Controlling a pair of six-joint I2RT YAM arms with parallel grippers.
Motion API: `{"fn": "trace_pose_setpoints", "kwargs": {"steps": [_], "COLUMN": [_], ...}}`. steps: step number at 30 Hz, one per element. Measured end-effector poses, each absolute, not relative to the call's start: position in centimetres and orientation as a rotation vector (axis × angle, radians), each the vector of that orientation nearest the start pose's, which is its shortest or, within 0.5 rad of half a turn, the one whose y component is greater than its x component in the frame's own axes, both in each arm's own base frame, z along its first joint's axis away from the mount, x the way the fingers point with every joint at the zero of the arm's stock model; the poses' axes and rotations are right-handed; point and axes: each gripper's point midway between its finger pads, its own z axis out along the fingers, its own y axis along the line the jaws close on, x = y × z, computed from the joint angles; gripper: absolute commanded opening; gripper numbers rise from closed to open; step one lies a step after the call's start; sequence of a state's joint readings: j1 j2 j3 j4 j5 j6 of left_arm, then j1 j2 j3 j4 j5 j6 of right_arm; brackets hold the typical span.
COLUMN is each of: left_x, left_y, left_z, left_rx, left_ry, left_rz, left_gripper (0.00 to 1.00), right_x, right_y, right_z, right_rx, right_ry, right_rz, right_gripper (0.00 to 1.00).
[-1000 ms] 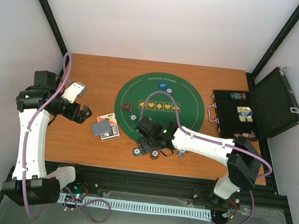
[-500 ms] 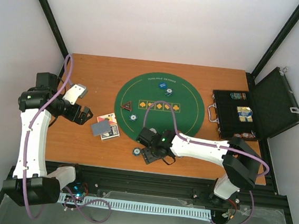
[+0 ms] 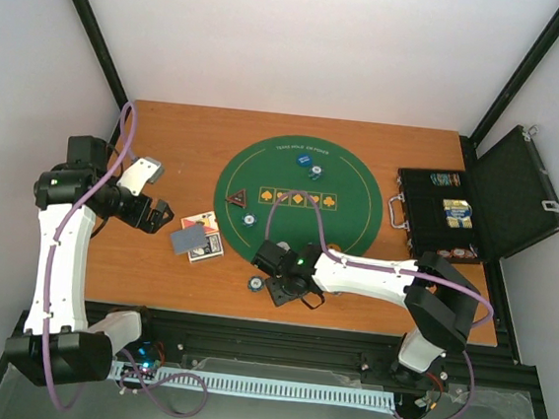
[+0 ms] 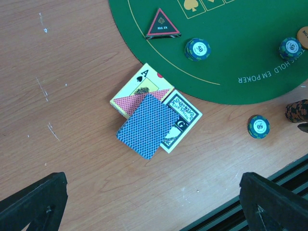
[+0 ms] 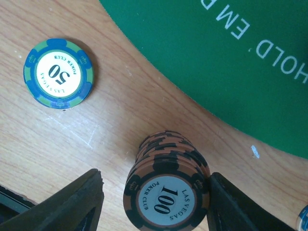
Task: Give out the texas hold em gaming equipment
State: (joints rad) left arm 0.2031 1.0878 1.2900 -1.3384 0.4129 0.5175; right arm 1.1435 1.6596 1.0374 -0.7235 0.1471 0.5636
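A stack of orange-black "100" poker chips (image 5: 167,192) stands on the wood just off the green mat. My right gripper (image 5: 155,193) is open around it: the right finger touches the stack and the left finger stands apart. It sits near the table's front edge (image 3: 289,288). A blue-green "50" chip (image 5: 58,73) lies to its left. My left gripper (image 3: 160,213) is open and empty, held above the wood left of the playing cards (image 4: 147,125), one blue-backed on face-up ones. The red-black triangular marker (image 4: 163,25) and another "50" chip (image 4: 197,49) lie on the mat.
The round green mat (image 3: 347,226) covers the table's middle, with a blue disc (image 3: 305,160) and a chip near its far edge. The open black case (image 3: 447,216) with more chips stands at the right. A black rail runs along the front edge.
My right gripper moved from the mat's near edge toward the table's front edge and a little right, then stayed. My left arm shifted only slightly.
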Motion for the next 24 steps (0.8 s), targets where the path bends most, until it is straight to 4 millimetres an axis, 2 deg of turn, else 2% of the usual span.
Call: {"fn": "trace_pose_setpoints", "kwargs": {"steps": [16, 24], "left_x": [22.87, 22.85], "left_y": [-2.31, -2.31], "left_z": [24.93, 24.92], "left_rx": [0.528, 0.531], "left_ry": [2.509, 2.509], "left_rz": [-0.29, -0.289], "left_gripper": [1.0, 1.0], "right_x": [16.12, 16.43], "right_y": [29.16, 29.26], "right_z": [4.55, 5.25], "right_rx": [-0.806, -0.803], "right_ry": [2.764, 2.754], "right_rz": [0.101, 0.086], "right_gripper": [0.28, 0.21]}}
